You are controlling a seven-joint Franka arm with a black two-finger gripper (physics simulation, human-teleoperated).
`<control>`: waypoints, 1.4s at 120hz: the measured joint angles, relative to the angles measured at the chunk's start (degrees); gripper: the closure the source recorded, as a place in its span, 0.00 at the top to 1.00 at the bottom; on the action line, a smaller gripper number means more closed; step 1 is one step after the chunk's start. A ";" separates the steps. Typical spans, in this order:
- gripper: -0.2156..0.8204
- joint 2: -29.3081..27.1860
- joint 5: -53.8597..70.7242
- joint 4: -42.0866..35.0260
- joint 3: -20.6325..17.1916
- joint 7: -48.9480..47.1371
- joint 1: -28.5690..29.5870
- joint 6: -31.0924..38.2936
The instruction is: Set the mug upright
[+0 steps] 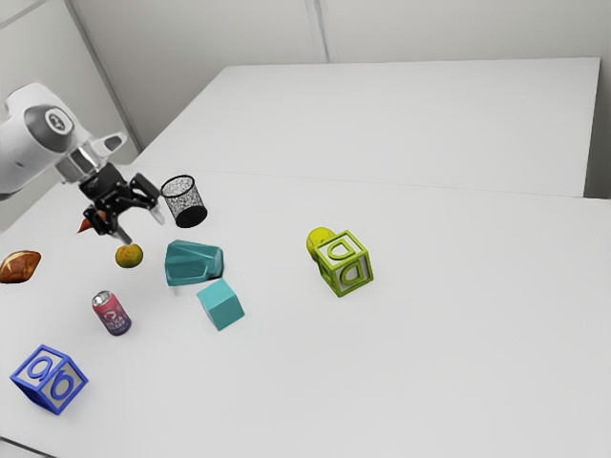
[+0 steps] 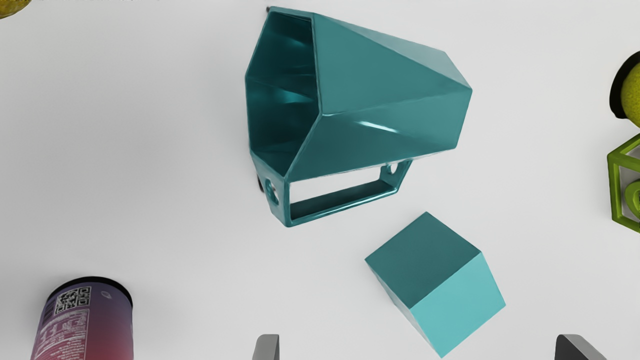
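My gripper point(image 1: 143, 229) hangs above the table in the exterior view, up and to the left of the teal mug point(image 1: 194, 263), with nothing between its fingers. The mug lies on its side, handle along one flank. In the wrist view the mug point(image 2: 385, 95) shows its hollow mouth and its handle, which points toward the teal cube. My open gripper point(image 2: 417, 347) has its two fingertips wide apart at the bottom edge, apart from the mug.
Close to the mug are a teal cube point(image 1: 221, 304), a black mesh basket point(image 1: 184, 201), an orange fruit point(image 1: 129, 255) and a soda can point(image 1: 112, 313). A blue block point(image 1: 51, 380), bread point(image 1: 19, 267), a green block point(image 1: 345, 263) and a yellow ball point(image 1: 319, 239) stand farther off.
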 joint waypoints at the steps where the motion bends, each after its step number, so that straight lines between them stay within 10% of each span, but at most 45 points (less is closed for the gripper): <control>1: 0.79 0.29 -0.28 0.06 0.11 0.14 0.07 0.01; 119: 0.79 17.27 -20.57 7.82 1.45 13.59 0.25 1.12; 145: 0.29 17.07 -20.55 7.85 1.14 14.43 -0.18 3.19; 168: 0.15 16.42 -20.41 8.04 -0.22 14.69 -0.62 4.96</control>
